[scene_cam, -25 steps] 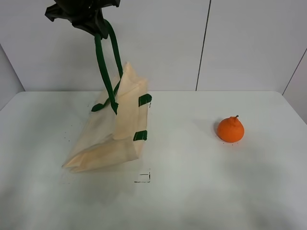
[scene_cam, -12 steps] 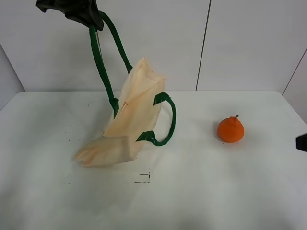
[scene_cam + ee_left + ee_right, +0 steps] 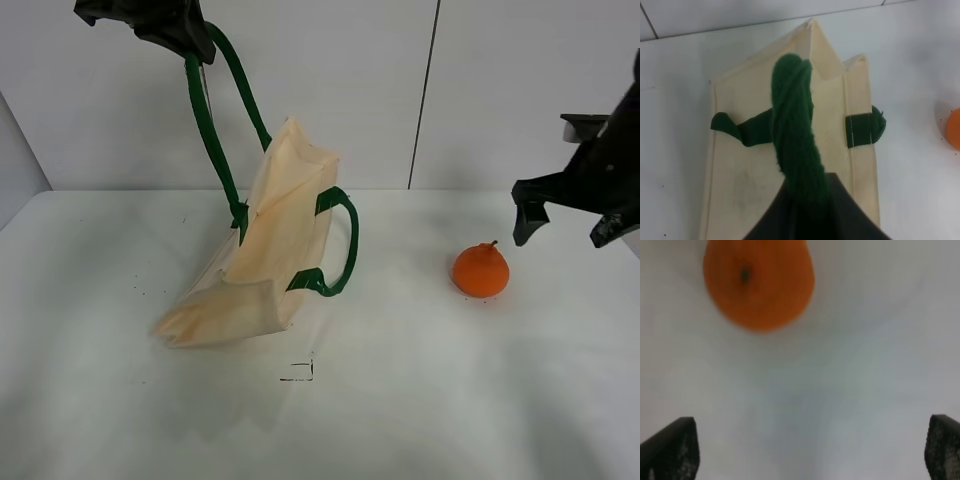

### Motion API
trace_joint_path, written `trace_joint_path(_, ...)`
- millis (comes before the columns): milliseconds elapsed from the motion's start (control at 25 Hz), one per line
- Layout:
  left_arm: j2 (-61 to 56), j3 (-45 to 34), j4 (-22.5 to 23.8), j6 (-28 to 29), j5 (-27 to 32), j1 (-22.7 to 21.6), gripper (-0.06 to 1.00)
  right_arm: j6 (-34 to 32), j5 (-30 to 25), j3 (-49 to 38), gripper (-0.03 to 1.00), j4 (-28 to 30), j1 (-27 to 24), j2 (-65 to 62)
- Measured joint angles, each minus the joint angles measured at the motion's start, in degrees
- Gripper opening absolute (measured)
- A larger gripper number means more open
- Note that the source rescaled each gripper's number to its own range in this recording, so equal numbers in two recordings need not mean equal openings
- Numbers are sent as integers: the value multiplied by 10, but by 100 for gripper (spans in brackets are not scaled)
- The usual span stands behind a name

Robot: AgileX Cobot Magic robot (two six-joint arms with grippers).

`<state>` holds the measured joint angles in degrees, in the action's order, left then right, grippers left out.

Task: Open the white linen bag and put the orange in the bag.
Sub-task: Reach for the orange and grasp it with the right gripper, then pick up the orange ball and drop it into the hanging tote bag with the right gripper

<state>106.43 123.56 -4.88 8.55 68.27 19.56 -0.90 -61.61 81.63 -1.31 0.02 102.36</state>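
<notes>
Left gripper (image 3: 190,40), upper left of frame, clamped on one dark green handle (image 3: 205,125); white linen bag (image 3: 275,240) hangs tilted, centre left, base on table (image 3: 450,400); right gripper (image 3: 563,232) spread wide, empty, just upper right of orange (image 3: 481,271); count: one bag, two handles, one orange

brightly and evenly lit from overhead, soft and diffuse. only faint grey shadows on the white table (image 3: 430,400), under the white linen bag (image 3: 285,240) and beside the orange (image 3: 481,272). crisp from the high camera, fairly sharp at the left wrist, badly blurred at the right wrist, with a smeared orange.
</notes>
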Motion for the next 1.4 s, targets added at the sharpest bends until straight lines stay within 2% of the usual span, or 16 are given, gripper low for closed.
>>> trace_joint_path(160, 0, 0, -1, 0, 0, 0, 0, 3, -31, 116, 100, 3, 13, 100)
trace_joint_path(280, 0, 0, -1, -1, 0, 0, 0, 3, -35, 156, 100, 2, 34, 151)
trace_joint_path(440, 0, 0, -1, -3, 0, 0, 0, 4, -32, 162, 100, 0, 45, 191)
trace_joint_path(800, 0, 0, -1, -3, 0, 0, 0, 4, 19, 162, 100, 13, 45, 268)
trace_joint_path(920, 0, 0, -1, -3, 0, 0, 0, 9, 28, 162, 98, -5, 45, 280)
trace_joint_path(960, 0, 0, -1, -3, 0, 0, 0, 12, 29, 162, 94, -12, 45, 282)
trace_joint_path(1000, 0, 0, -1, -3, 0, 0, 0, 12, 29, 162, 85, -16, 45, 283)
trace_joint_path(1040, 0, 0, -1, -4, 0, 0, 0, 12, 29, 162, 69, -17, 45, 283)
trace_joint_path(1160, 0, 0, -1, -4, 0, 0, 0, 12, 23, 163, 9, -19, 45, 280)
trace_joint_path(1200, 0, 0, -1, -4, 0, 0, 0, 12, 18, 164, 0, -20, 45, 275)
trace_joint_path(1400, 0, 0, -1, -4, 0, 0, 0, 14, -34, 215, 2, -36, 45, 245)
